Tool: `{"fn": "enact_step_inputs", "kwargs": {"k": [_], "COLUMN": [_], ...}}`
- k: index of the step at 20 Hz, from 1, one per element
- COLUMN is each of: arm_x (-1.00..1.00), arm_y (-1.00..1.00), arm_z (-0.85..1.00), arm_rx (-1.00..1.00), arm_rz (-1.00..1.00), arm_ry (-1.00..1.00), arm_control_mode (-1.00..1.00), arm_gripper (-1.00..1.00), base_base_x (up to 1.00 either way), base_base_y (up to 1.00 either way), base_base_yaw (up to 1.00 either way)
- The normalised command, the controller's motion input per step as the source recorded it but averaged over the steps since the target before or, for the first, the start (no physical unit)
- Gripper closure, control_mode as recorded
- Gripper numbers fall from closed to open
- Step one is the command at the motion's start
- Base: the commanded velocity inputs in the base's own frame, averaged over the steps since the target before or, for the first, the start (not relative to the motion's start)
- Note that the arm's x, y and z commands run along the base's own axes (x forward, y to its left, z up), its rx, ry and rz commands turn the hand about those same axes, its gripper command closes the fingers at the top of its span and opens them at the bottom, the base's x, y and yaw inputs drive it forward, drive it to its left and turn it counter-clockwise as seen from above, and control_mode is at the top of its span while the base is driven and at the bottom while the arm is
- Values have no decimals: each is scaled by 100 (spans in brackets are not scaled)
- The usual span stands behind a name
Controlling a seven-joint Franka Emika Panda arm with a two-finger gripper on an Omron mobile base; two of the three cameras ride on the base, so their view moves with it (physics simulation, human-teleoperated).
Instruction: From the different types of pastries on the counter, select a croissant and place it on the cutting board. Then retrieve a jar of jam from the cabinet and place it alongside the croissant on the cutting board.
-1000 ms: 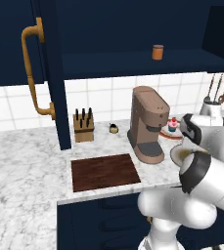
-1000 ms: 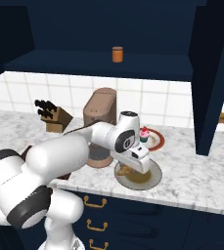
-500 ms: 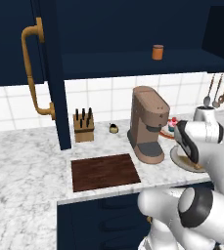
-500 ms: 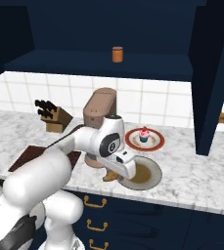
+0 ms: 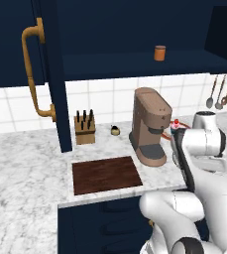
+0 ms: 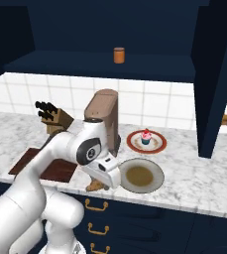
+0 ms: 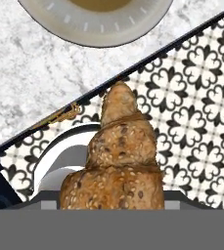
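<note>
The arm bends forward from the base and doubles back, so that the hand (image 6: 101, 179) hangs low at the front edge of the worktop (image 6: 194, 173), just left of the round beige plate (image 6: 157, 178). Its wrist points downward and toward the robot's own body. The hand is clamped on the croissant (image 6: 96, 185): in the hand view the golden-brown, seed-flecked pastry (image 7: 117, 161) rises from between the fingertips, its pointed end up, held over the worktop's edge with the patterned black-and-white floor (image 7: 196, 112) below it and the plate's rim (image 7: 99, 34) at the top. In the left base view the fingers and the croissant are hidden behind the white forearm.

Taking the brown coffee machine (image 5: 149, 126) as landmark: the cutting board (image 5: 106, 174) lies flat on the worktop to its left and a little nearer the front edge, bare. The knife block (image 5: 84, 130) stands further left against the tiled wall. To the machine's right a red-rimmed plate (image 6: 135, 144) carries the cupcake (image 6: 145, 136). Above the machine, the jar of jam (image 5: 159, 52) stands upright on the shelf of the cabinet (image 5: 110, 62), whose door (image 5: 50, 74) with its brass handle (image 5: 33, 74) stands open at the left.

No brand, label or writing can be read anywhere.
</note>
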Motion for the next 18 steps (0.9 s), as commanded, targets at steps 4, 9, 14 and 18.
{"fn": "enact_step_inputs", "kwargs": {"k": [4, 9, 14, 18], "arm_x": [-29, -57, -37, -1], "arm_y": [49, 52, 68, 84], "arm_z": [53, 46, 39, 28], "arm_rx": [-5, -3, -7, -11], "arm_rz": [0, 0, 0, 1], "arm_ry": [1, 0, 0, 0], "arm_control_mode": [-100, -100, -100, -100], "arm_gripper": [100, 100, 100, 100], "base_base_x": [0, 0, 0, 0], "base_base_y": [0, 0, 0, 0], "base_base_yaw": [0, 0, 0, 0]}}
